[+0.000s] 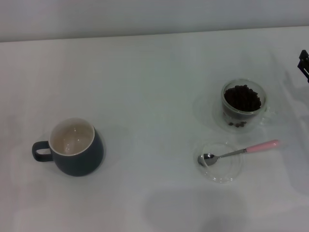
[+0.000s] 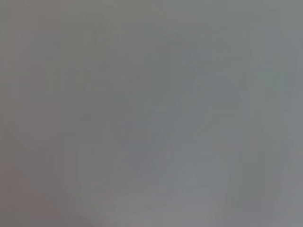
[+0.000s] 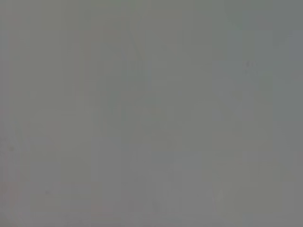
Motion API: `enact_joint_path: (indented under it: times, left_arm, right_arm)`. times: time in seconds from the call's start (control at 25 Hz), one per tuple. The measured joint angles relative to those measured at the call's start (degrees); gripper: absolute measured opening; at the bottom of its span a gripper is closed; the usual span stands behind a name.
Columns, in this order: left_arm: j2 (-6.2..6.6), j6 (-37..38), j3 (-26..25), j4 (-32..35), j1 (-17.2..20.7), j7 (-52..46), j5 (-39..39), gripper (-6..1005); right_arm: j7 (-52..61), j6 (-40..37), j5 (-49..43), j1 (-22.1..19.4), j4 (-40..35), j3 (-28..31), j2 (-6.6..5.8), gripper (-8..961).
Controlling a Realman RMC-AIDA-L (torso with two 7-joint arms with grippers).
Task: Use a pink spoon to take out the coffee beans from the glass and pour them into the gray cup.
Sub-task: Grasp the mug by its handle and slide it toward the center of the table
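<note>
White bench (image 1: 154, 72): head view, carries everything.
Gray cup (image 1: 75, 147): near left, upright, handle pointing left, cream inside.
Glass (image 1: 243, 104): right side, upright, well apart from the gray cup.
Coffee beans (image 1: 243, 98): heaped inside the glass.
Pink spoon (image 1: 239, 152): just near of the glass, metal bowl resting in a shallow clear dish (image 1: 219, 162), pink handle reaching right past the rim.
Right gripper (image 1: 303, 63): dark part at the far right edge, touching nothing; apart or together, cannot tell.
Left gripper: out of sight.
Left wrist view: plain gray blur.
Right wrist view: plain gray blur.
</note>
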Motion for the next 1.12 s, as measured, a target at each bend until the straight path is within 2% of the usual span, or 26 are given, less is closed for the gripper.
enact_joint_path:
  times: [0.44,0.8,1.12]
  left_arm:
    - [-0.09,-4.37,0.03,-0.06,2.07,0.08,3.16,774]
    - [-0.19,-9.77,0.04,-1.35,6.71,0.08,14.26,772]
    - [-0.28,-10.28,0.03,-3.6,9.62,0.08,23.75,771]
  right_arm:
    - [0.0,0.02,0.01,-0.1,0.0,0.0,-0.09,858]
    - [0.0,-0.1,0.01,0.02,-0.42,0.12,-0.27,858]
    - [-0.43,-1.5,0.01,1.07,-0.6,0.09,-0.34,858]
